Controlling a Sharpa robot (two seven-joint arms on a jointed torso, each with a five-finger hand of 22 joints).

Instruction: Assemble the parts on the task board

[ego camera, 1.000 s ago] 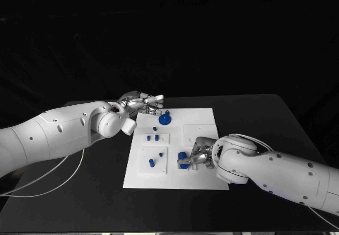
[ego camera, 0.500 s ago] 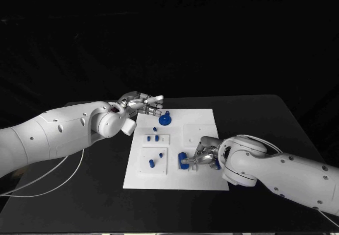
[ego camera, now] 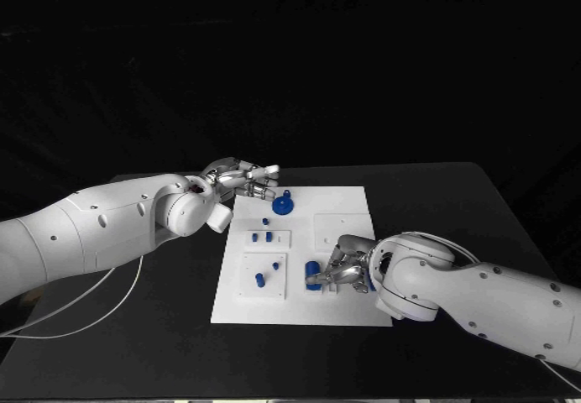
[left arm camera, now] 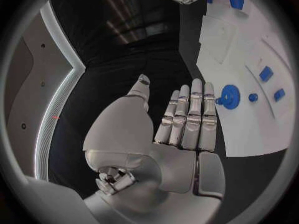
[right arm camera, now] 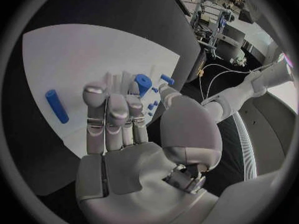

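Currently my right robot hand (ego camera: 344, 270), fingers curled, holds nothing I can confirm beside the blue cylindrical part (ego camera: 314, 274) on the white task board (ego camera: 339, 206); my left robot hand (ego camera: 246, 178) hovers open. Next: grasp and seat it.

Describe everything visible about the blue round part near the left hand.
The blue round part is a flat disc with a raised knob at its centre and a short stem pointing away from the robot. It looks like smooth plastic. It sits on the task board at its far end, just beyond the fingertips of the left hand, which does not touch it.
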